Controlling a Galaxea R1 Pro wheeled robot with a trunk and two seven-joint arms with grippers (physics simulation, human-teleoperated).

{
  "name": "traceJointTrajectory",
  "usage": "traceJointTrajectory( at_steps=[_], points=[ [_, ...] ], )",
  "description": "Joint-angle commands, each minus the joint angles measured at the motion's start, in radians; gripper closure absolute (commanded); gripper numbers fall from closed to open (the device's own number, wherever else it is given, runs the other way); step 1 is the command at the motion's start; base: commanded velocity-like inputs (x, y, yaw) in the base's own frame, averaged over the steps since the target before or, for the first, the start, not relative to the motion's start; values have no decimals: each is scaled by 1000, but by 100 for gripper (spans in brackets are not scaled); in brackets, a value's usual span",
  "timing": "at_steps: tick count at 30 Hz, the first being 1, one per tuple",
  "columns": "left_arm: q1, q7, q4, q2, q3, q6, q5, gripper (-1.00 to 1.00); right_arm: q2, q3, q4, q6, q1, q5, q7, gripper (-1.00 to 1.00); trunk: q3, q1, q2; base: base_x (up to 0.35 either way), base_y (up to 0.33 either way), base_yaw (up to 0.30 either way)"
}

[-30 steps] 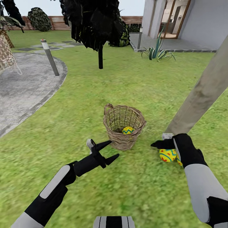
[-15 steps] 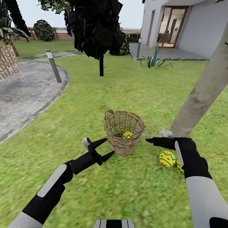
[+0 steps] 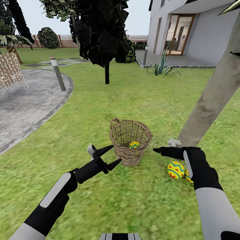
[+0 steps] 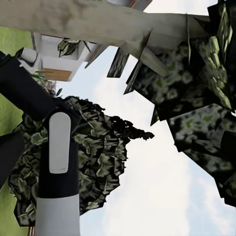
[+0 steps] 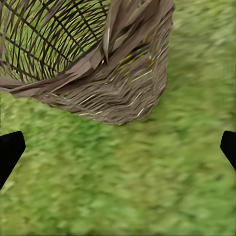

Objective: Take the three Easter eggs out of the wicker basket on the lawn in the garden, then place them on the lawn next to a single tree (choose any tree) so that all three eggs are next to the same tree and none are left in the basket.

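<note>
The wicker basket point(image 3: 130, 141) stands upright on the lawn point(image 3: 100, 110), between the two arms in the head view. One Easter egg point(image 3: 134, 144) lies inside it, low toward the near right side. A second egg point(image 3: 175, 169) rests on the grass right of the basket, near the foot of the pale tree trunk point(image 3: 213, 96), and a third egg point(image 3: 188, 175) lies just beside the second, partly hidden by the right arm.

The left tool point(image 3: 111, 155) hangs just left of the basket, its fingers spread wide and empty. The right tool point(image 3: 163, 150) points toward the basket's right side, above the grass and apart from the two eggs. In the right wrist view its fingertips point(image 5: 10, 150) sit at opposite edges, far apart, with only grass and the basket wall point(image 5: 113, 83) between them, so it is open and holds nothing.

A second ago the right tool was low over the eggs by the trunk, covering part of them; it has since lifted and moved toward the basket, leaving the second egg in plain sight. The left tool has barely shifted. The whole head view has tilted upward, so more of the house point(image 3: 196, 30) and sky shows now. The basket and eggs themselves have not moved on the grass.
</note>
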Motion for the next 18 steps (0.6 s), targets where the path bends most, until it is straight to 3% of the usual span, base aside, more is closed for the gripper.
traceJointTrajectory(
  at_steps=[1, 6, 18],
  points=[
    [-1, -6, 1, 1, -2, 0, -2, -100, 0, -2, 1, 2, 0, 10, 10, -100, -1, 0, 0, 0, 0, 0],
    [-1, -4, 1, 1, 0, -1, -2, -100, 0, -1, 4, 1, 0, 10, 10, -100, -1, 0, 0, 114, 0, 0],
    [-1, -6, 11, 1, 0, -1, -2, -100, 2, -1, 21, 1, 0, 10, 10, -100, -1, 0, 0, 330, 0, 0]
  ],
)
